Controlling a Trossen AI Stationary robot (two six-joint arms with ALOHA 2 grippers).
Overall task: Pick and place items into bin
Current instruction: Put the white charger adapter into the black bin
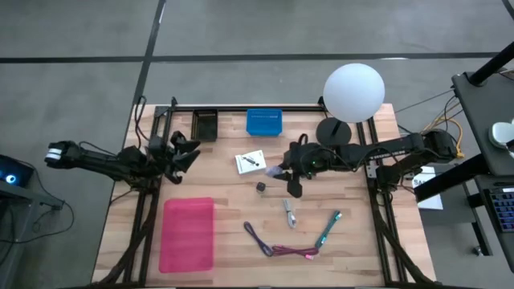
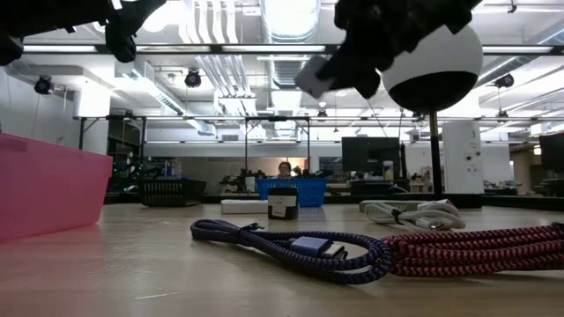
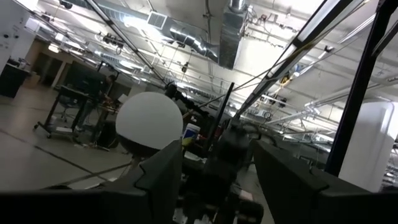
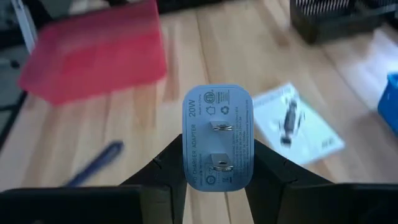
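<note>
My right gripper [image 1: 283, 171] hovers above the table's middle, shut on a small lavender-grey plug adapter [image 4: 217, 137], which also shows in the low view [image 2: 315, 77]. On the table lie a white card [image 1: 250, 161], a tiny dark cube [image 1: 261, 186], a coiled white cable [image 1: 289, 213], a green pen [image 1: 329, 229] and a purple-pink cord [image 1: 277, 246]. The pink bin [image 1: 189, 233] sits at the near left. My left gripper [image 1: 189, 154] waits open above the table's left side, touching nothing. My right gripper pinches the adapter by its two narrow sides [image 4: 185, 146], one finger [image 4: 163, 169] on each side. The pronged face [image 4: 219, 127] looks back at the wrist. The fingers come slanting down from the table's right. The adapter is lifted clear of the table.
A blue basket [image 1: 263, 122] and a black basket [image 1: 206, 124] stand along the far edge. The white globe lamp [image 1: 353, 92] on its black base [image 1: 334, 131] stands at the far right, close to my right arm. Bare wood lies between the bin and the cord.
</note>
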